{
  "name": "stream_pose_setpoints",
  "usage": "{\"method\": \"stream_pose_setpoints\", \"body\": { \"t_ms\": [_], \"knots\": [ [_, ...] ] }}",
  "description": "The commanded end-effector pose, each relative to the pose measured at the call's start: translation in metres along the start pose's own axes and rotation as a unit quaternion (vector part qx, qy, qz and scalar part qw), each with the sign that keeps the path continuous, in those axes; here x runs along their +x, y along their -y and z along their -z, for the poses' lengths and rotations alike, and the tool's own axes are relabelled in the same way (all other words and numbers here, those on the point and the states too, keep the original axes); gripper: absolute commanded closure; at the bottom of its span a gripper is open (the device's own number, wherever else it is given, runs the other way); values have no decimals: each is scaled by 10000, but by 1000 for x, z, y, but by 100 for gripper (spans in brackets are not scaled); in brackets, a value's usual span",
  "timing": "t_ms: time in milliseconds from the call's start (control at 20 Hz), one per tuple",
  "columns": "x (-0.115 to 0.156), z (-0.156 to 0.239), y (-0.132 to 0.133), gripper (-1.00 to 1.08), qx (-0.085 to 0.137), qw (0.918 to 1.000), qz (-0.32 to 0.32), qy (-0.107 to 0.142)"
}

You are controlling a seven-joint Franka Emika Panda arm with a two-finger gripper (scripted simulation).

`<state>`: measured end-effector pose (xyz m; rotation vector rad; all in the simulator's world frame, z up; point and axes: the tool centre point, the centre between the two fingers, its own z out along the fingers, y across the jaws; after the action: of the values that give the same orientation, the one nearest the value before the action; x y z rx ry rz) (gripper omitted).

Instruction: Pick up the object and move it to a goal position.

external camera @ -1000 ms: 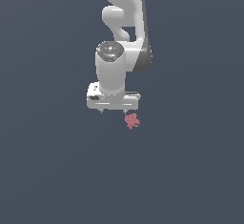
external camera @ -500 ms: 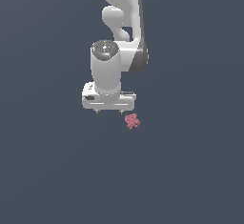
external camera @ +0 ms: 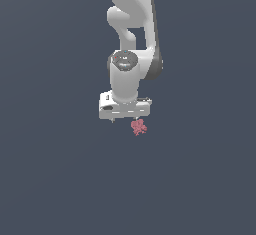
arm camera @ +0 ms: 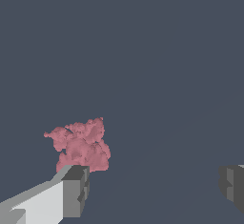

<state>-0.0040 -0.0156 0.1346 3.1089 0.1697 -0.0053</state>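
One small pink-red object lies on the dark tabletop, just beyond the white end effector and off toward the exterior view's right, not under its middle. Seen from the wrist, the object sits just past the tip of one finger while the other finger stands well apart, so the end effector is spread wide, grasps nothing, and the lump lies outside the gap. My judgement: a sideways shift toward the object must come before any closing.
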Motion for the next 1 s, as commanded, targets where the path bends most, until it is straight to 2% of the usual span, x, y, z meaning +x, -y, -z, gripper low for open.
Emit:
{"method": "stream_pose_setpoints", "body": {
  "t_ms": [0, 200, 400, 950],
  "knots": [
    [-3, -13, 22, -92, 36, 9994, 335, -7],
    [-8, -30, 52, -92, 92, 9968, 796, -25],
    [-12, -40, 68, -92, 127, 9944, 1051, -37],
    [-13, -58, 72, -92, 134, 9940, 1088, -35]
  ]
}}
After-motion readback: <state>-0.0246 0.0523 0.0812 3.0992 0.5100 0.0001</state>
